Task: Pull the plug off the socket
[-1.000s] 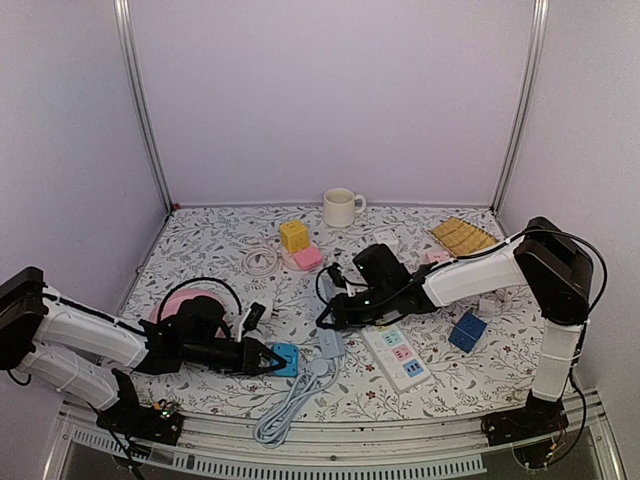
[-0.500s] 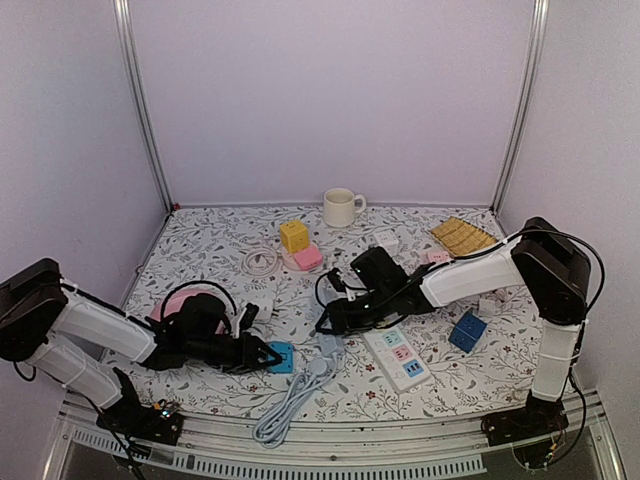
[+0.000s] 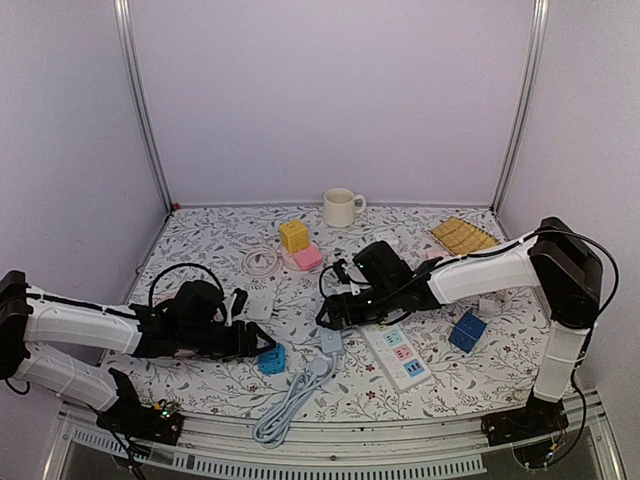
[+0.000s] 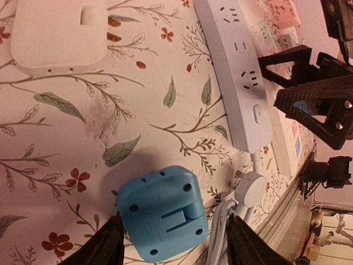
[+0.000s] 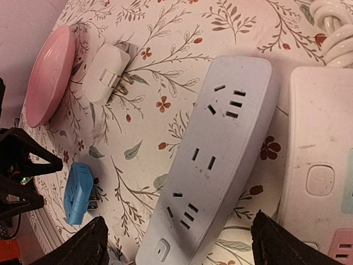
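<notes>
The blue plug (image 4: 162, 218) lies loose on the flowered table, its underside up, between the spread left fingers (image 4: 107, 245) without touching them. My left gripper (image 4: 175, 234) is open around it. In the right wrist view the blue plug (image 5: 77, 193) rests on its side with its prongs bare, well apart from the pale grey socket strip (image 5: 215, 165). That socket strip (image 3: 331, 330) lies flat with all its outlets empty. My right gripper (image 5: 182, 243) hangs open over the strip's switch end, its fingers (image 5: 278, 243) clear of both sides.
A white strip with coloured sockets (image 3: 397, 356) lies right of the grey one, whose cord (image 3: 290, 400) runs to the front edge. A white adapter (image 5: 107, 72) and pink plate (image 5: 47, 74) sit near the left arm. Mug (image 3: 341, 207), yellow cube (image 3: 294, 236) and blue cube (image 3: 467, 331) stand farther off.
Both grippers have opened. The left one let go of the blue plug, which now lies on the table a little further left. The right one opened wider over the grey strip.
</notes>
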`<state>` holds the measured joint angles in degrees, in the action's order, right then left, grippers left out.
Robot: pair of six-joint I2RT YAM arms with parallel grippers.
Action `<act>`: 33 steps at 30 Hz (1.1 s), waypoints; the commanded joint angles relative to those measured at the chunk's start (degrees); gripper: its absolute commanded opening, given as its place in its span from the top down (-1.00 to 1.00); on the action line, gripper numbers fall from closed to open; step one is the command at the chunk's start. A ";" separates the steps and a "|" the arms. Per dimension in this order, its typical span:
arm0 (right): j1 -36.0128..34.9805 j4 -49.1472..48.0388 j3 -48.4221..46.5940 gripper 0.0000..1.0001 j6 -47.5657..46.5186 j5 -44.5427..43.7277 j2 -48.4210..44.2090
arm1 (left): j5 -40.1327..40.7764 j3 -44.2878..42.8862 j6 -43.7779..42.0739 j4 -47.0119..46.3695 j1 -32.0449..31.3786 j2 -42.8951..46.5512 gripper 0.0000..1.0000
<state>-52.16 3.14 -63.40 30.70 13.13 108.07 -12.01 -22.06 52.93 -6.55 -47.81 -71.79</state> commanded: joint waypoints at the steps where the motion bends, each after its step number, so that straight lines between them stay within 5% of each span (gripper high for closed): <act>1: 0.26 1.78 1.62 -0.84 -0.48 -4.00 -3.88 | 4.92 -3.72 -2.80 7.62 0.39 3.33 -0.28; 13: 1.34 2.47 4.16 -0.98 -0.46 -8.65 -12.87 | 13.48 -18.50 -9.54 16.36 1.14 2.93 -0.54; 20: 2.20 2.63 6.54 -0.98 -0.04 -12.03 -19.73 | 22.24 -33.05 -12.78 20.75 5.04 -9.05 -0.93; 33: 3.71 2.84 10.40 -0.98 -0.20 -12.86 -28.52 | 32.49 -62.25 -13.73 29.04 9.94 -36.19 -0.94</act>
<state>-48.77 5.78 -54.39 30.61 1.10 81.65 15.18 -76.20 38.79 17.15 -38.54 -100.95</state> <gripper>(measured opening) 0.989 0.970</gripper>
